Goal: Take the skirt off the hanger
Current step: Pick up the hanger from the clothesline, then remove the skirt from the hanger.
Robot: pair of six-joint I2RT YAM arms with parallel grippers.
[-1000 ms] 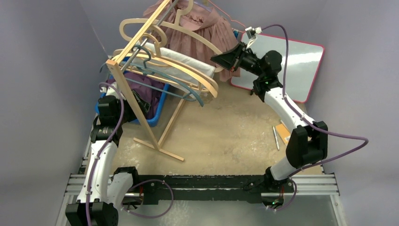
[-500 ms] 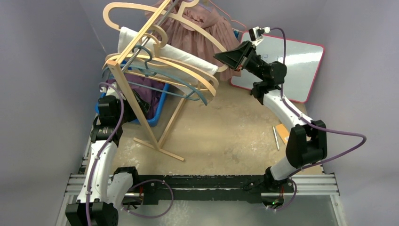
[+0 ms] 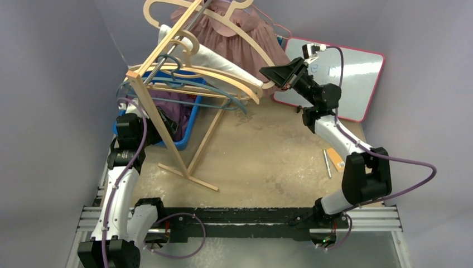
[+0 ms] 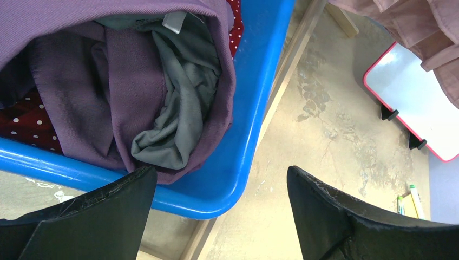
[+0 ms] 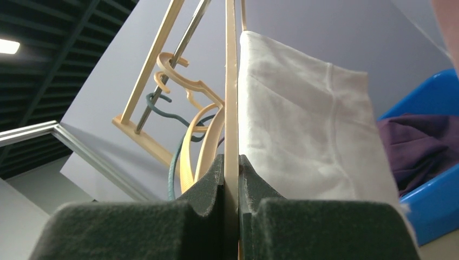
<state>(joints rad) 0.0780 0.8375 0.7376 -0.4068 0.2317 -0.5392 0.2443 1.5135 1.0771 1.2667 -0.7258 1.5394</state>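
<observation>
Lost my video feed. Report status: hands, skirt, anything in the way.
Right hand shut on wooden hanger. Left hand open, by blue bin. White skirt draped on that hanger. Other hangers crowd beside it.

Our right arm stretches far forward and high, and the right pincer (image 3: 268,71) is clamped tight on a wooden hanger (image 5: 231,81). Our left arm stands folded, the left pincer (image 4: 222,179) gaping wide, aimed downward.
</observation>
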